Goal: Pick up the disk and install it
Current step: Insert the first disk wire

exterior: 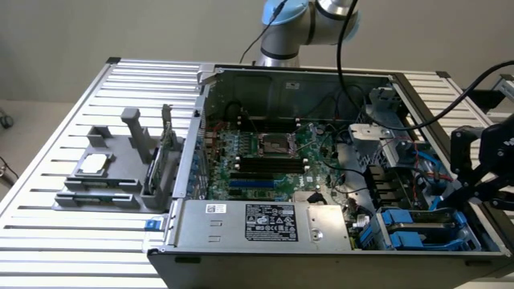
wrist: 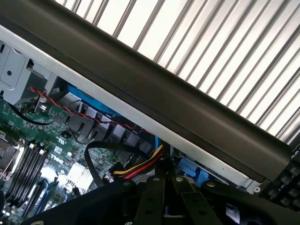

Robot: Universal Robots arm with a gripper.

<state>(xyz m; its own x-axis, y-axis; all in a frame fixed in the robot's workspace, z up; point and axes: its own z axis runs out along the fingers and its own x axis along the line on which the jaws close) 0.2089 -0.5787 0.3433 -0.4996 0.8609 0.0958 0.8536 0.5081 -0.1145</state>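
While our black metal gripper (wrist: 164, 183) hangs clenched on nothing visible, by the open grey steel case (exterior: 281, 90) on the exterior view's right, the silver-grey rectangular disk (exterior: 424, 229) in its blue plastic carrier sits in the near bay there. We judge: pick-up step; needs parted jaws, clear of yellow-red wires (wrist: 138, 168).

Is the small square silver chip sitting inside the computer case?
No, the chip lies on the grey holder beside the case, out on the slatted table.

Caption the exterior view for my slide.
Shut end effector at the edge of the open computer case, near its blue drive carriers.
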